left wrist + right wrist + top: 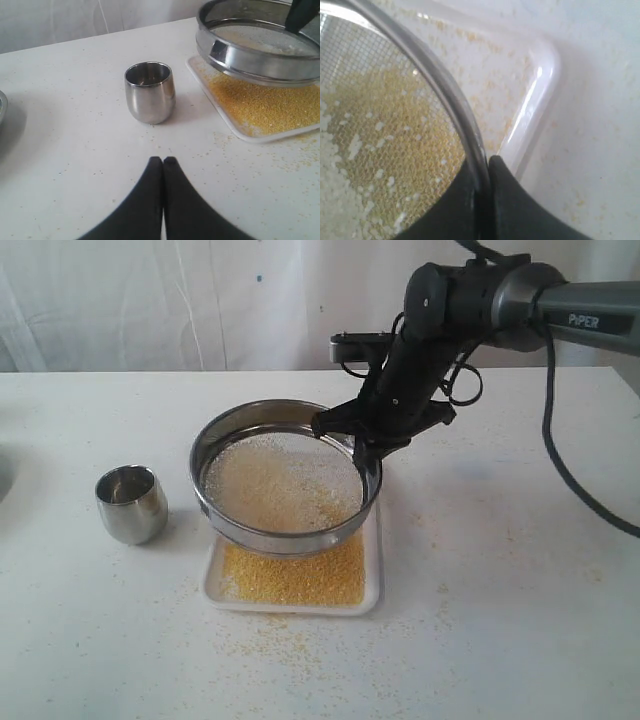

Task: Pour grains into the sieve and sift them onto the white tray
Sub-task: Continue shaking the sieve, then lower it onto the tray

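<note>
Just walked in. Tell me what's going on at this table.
The right end effector is clamped on the rim of the sieve, holding it tilted above the white tray. Yellow grains cover the tray under it, and paler bits lie on the mesh. The left end effector is shut and empty, over the table near the upright steel cup. Loose grains are scattered on the table around the tray.

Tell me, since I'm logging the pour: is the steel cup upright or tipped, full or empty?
Upright, apparently empty: the steel cup stands on its base, mouth up; only bare metal shows inside.
</note>
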### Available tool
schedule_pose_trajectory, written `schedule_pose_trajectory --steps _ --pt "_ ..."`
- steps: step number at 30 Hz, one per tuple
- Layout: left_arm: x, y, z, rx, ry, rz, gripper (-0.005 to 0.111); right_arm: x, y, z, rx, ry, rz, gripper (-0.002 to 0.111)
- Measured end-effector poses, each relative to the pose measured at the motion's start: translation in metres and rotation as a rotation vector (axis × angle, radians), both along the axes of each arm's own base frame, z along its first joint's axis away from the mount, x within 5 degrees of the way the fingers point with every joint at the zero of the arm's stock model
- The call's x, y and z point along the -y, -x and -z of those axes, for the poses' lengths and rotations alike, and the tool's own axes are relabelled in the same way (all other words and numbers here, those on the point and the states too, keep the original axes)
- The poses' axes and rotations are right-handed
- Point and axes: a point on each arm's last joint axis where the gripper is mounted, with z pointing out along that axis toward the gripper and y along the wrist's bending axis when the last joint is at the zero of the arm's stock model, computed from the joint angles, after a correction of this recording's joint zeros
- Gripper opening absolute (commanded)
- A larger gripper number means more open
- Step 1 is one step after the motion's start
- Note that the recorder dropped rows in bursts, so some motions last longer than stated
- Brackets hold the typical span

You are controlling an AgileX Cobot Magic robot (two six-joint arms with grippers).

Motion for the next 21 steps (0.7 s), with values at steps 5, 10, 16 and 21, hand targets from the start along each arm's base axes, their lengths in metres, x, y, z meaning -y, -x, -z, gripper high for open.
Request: schedule_pose_trajectory --steps 5,10,16,21 --pt "0.000 0.000 0.000 0.000 0.000 0.000 0.000 0.004 0.003 0.005 -0.032 0.038 -0.089 0.000" --pt "0.000 0.000 0.000 0.000 0.000 0.000 0.000 0.015 -0.001 0.023 -0.041 0.125 -0.100 0.000" --pt "0.000 0.000 0.000 0.000 0.000 0.000 0.000 0.011 -0.008 0.007 -0.019 0.050 -0.074 0.000" --pt "0.000 0.000 0.000 0.000 0.000 0.000 0.000 0.009 -0.007 -0.018 -0.063 0.004 -0.015 0.000"
